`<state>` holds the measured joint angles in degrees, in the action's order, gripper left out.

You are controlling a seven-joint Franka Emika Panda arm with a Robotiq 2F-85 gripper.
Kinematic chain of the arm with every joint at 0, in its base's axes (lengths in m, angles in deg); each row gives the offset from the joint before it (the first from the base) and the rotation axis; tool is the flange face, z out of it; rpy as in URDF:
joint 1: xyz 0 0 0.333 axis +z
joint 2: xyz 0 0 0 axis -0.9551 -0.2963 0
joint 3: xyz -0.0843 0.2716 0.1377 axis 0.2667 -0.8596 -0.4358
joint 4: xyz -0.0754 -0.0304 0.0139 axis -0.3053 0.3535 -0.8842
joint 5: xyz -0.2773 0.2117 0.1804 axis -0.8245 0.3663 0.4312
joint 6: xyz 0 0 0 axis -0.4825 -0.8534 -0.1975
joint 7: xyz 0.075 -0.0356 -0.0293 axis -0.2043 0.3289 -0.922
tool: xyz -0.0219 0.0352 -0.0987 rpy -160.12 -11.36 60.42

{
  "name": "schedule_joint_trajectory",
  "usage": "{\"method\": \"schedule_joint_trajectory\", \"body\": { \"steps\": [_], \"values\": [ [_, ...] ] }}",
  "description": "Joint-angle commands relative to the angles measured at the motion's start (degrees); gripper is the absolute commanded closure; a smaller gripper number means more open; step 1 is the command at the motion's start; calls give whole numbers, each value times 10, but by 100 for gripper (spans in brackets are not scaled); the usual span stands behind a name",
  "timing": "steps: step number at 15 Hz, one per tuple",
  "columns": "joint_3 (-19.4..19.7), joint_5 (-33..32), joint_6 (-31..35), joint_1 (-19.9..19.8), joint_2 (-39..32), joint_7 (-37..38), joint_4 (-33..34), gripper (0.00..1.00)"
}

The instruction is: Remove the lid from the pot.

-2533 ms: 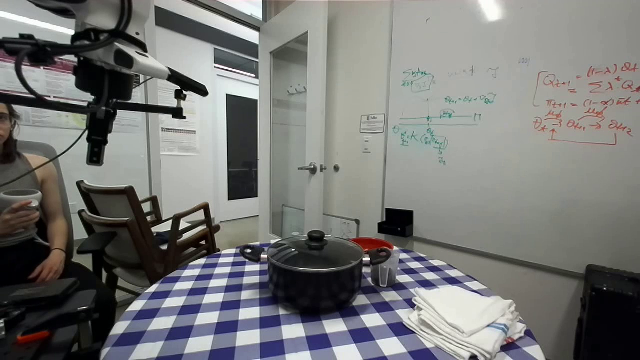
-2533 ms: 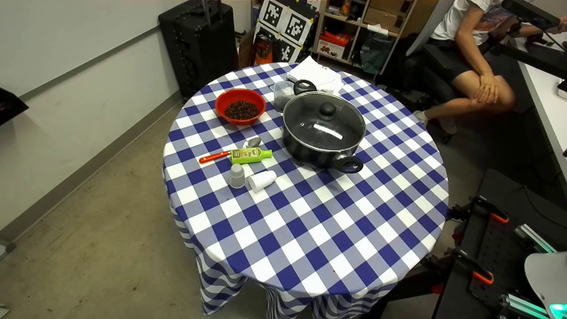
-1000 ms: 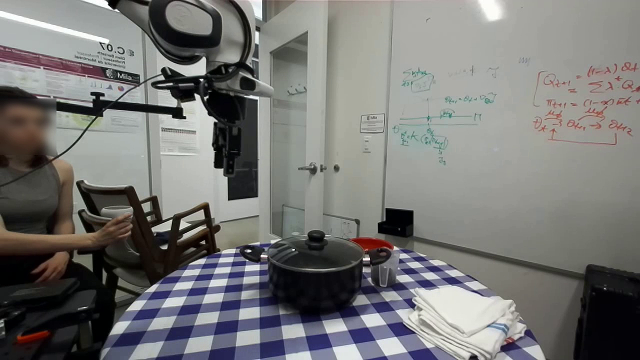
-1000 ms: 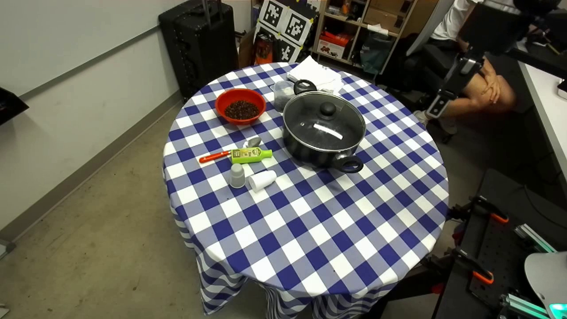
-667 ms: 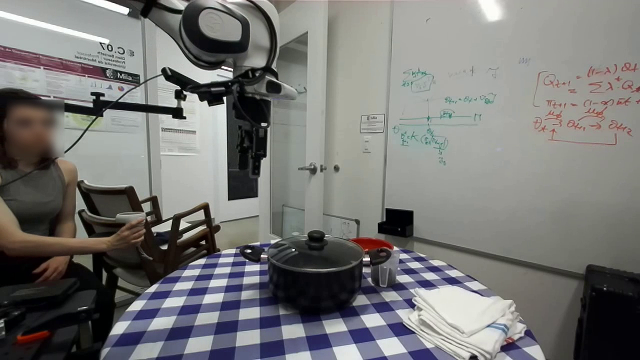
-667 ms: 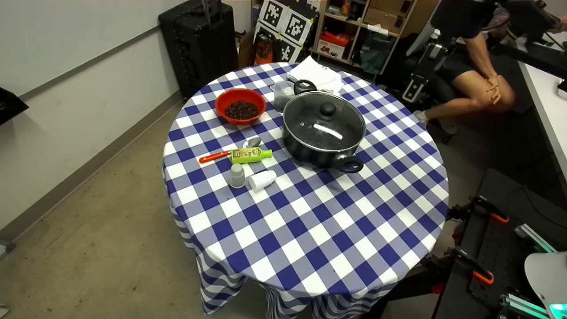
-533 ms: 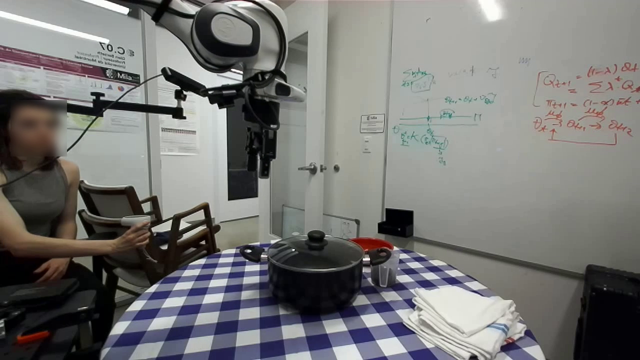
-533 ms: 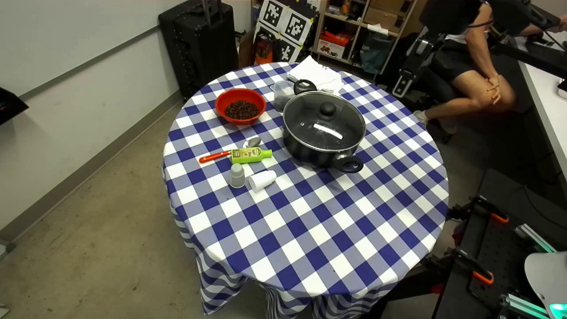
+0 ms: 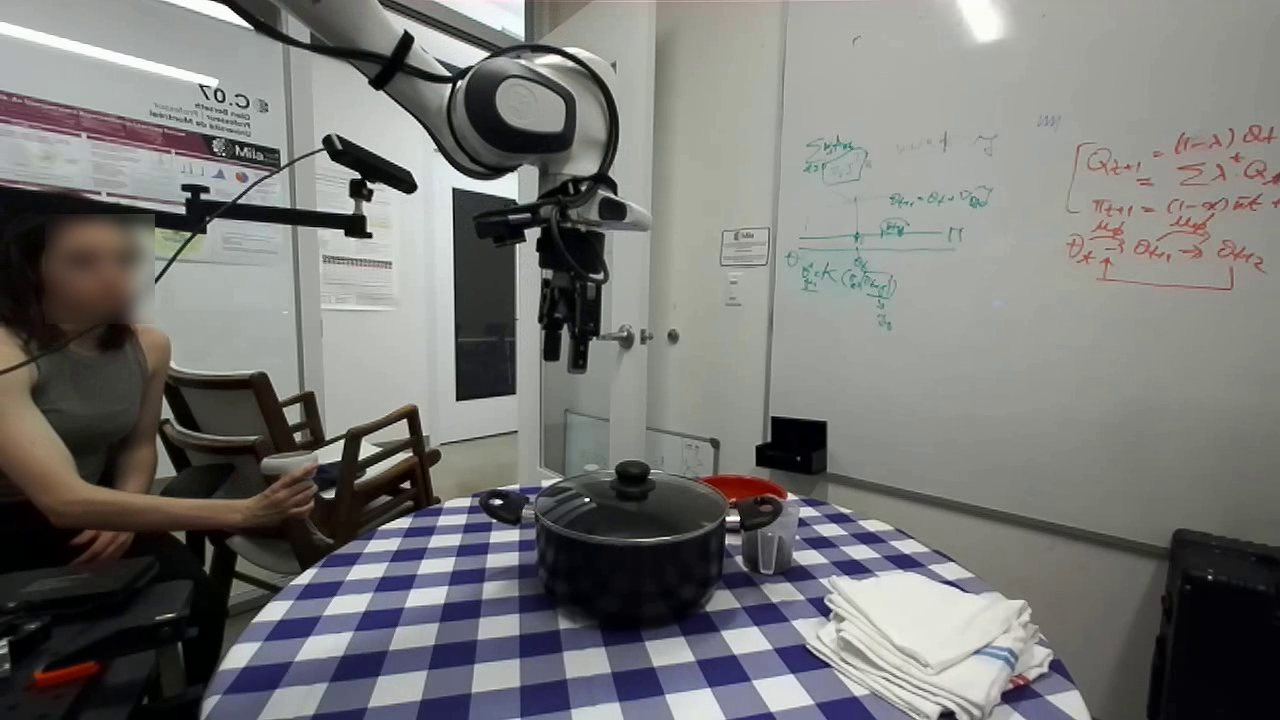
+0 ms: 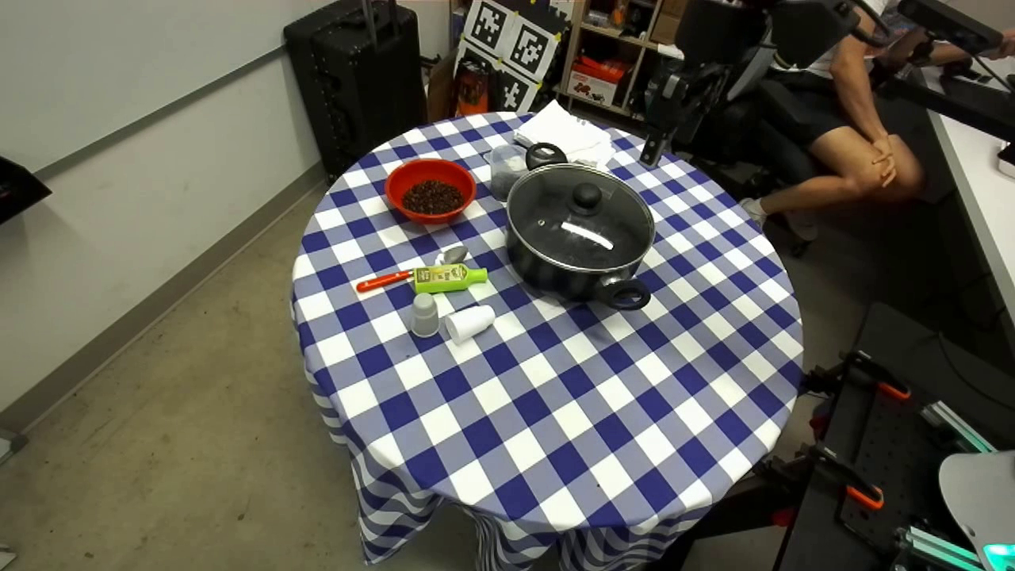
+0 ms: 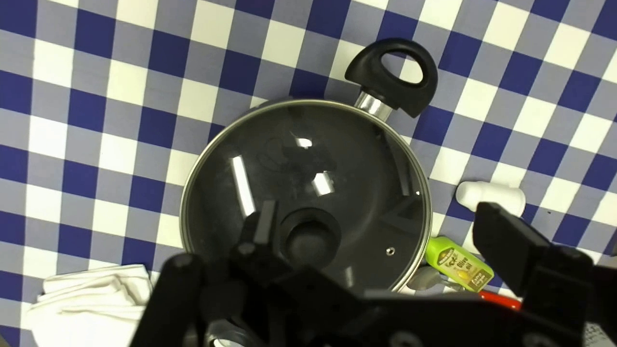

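As the lid (image 10: 577,222) sits on the pot (image 9: 630,582) on the worktop (image 10: 626,404), the fingers (image 9: 579,350) hang spread and empty, well above. Knob (image 11: 311,245) lies below, off to one side; wrist view puts it between the two, nearer one. Round, no long axis to match. Next, I'd guess: shift across to centre, then straight down.

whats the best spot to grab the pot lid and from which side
Probably the black knob, from straight above, with the open fingers either side: it stands up at the middle of the lid, while the rim lies close on the pot.
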<state>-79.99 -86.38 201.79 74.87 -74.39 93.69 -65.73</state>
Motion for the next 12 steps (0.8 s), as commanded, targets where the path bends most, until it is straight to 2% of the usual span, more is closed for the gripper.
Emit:
{"method": "schedule_joint_trajectory", "body": {
  "steps": [1,12],
  "values": [
    [-2,-6,-12,3,-57,22,65,0],
    [3,-7,-13,6,-168,34,151,0]
  ]
}}
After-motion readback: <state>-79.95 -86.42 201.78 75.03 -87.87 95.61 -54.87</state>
